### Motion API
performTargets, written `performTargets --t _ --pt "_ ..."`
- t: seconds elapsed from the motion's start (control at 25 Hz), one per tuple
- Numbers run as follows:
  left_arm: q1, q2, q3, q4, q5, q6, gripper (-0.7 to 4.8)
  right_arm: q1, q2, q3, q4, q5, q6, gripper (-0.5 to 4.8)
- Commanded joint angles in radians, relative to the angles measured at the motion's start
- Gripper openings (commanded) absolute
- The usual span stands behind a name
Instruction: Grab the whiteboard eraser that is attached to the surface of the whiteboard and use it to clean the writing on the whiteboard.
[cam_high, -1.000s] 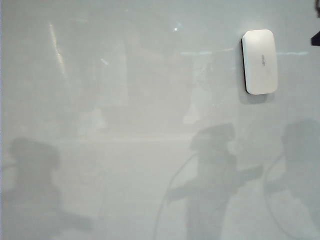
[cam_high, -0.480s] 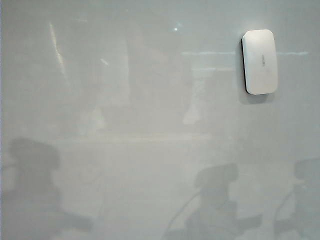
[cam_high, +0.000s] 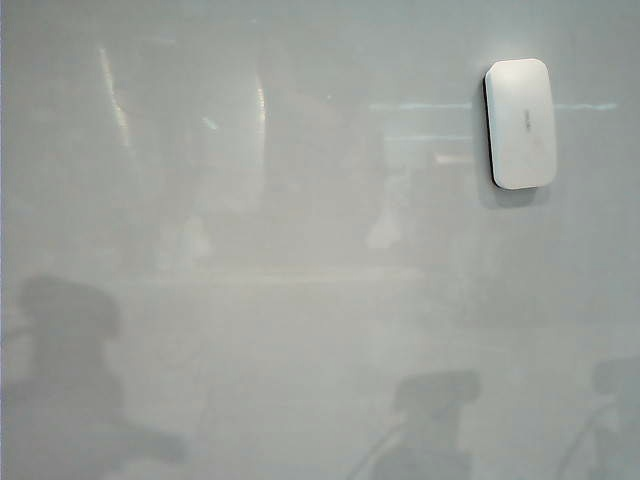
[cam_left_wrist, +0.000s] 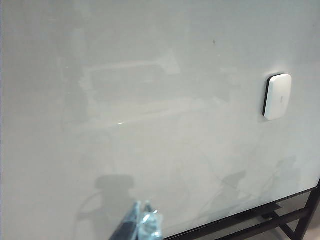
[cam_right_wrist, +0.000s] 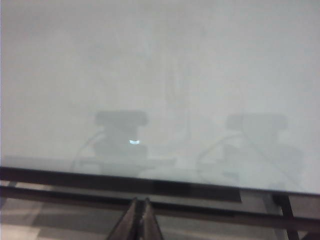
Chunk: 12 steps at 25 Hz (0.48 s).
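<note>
The exterior view faces the whiteboard (cam_high: 250, 250) squarely and close, the board filling the frame. The left wrist view looks at it obliquely from farther back, taking in its lower edge and the black frame (cam_left_wrist: 260, 220). Both share the whiteboard eraser (cam_high: 520, 123). The right wrist view looks low, across the bottom edge.
</note>
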Motion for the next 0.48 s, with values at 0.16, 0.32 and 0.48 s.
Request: performTargets --t 0.16,0.32,0.48 --pt "0.000 0.000 0.003 0.006 0.002 0.000 -0.05 0.003 -0.034 -0.015 -0.015 0.002 0.007 -0.08" --pt "0.000 0.000 0.003 0.005 0.002 0.000 -0.05 0.002 -0.052 -0.015 -0.016 0.002 0.006 -0.08" --pt "0.000 0.000 0.003 0.005 0.002 0.000 -0.05 0.001 -0.081 -0.015 -0.016 0.001 0.006 -0.08"
